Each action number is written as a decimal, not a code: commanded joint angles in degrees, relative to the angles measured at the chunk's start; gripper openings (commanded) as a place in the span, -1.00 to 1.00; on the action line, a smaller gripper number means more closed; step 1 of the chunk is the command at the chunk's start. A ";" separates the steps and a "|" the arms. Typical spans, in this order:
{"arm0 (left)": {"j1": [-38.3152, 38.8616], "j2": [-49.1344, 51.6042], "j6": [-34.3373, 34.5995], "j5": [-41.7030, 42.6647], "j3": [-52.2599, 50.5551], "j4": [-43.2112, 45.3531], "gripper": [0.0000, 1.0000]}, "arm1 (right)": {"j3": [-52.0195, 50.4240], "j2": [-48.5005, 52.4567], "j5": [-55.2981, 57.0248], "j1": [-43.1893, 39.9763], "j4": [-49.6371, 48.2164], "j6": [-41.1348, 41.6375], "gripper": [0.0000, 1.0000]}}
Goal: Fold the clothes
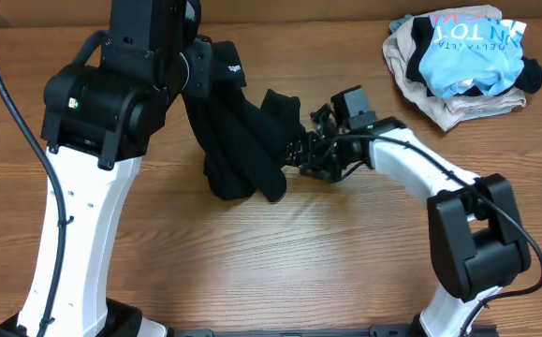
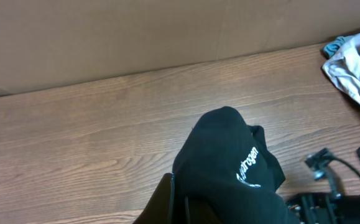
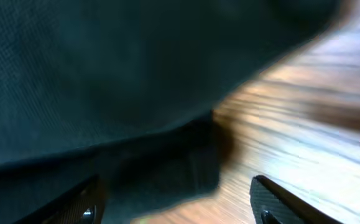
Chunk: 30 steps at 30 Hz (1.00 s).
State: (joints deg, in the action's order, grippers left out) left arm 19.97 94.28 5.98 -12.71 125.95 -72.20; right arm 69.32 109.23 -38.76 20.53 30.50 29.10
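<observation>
Black garment (image 1: 242, 140) hangs clamped in left gripper (image 1: 205, 67); right gripper (image 3: 180, 202) spread open at its right edge. Table (image 1: 299, 257), open wood nearside — clothes pile (image 1: 462, 61) far right.

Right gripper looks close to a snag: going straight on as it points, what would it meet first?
The black garment, directly ahead of the right gripper; the gap looks tiny, though depth is unclear.

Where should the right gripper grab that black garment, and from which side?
Take the flap of the black garment sticking out toward the right gripper, coming in low from the robot's right. The left gripper holds the top up, so that flap hangs as a thin free edge facing the open fingers.
</observation>
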 commanded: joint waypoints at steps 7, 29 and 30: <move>-0.94 -1.70 0.26 -1.27 0.63 0.44 -0.92 | -1.81 2.89 1.70 8.90 -6.95 10.45 0.33; -2.75 -1.73 0.26 -1.25 0.63 -0.04 -0.92 | -1.81 3.74 12.17 8.11 -7.06 10.58 0.25; -2.75 -1.73 0.26 -1.25 0.63 -0.04 -0.92 | -1.81 4.11 12.22 8.37 -7.37 11.43 0.28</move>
State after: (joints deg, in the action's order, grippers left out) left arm 17.47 94.28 5.98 -12.71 125.95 -72.62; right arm 67.79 112.12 -29.15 28.05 23.86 39.38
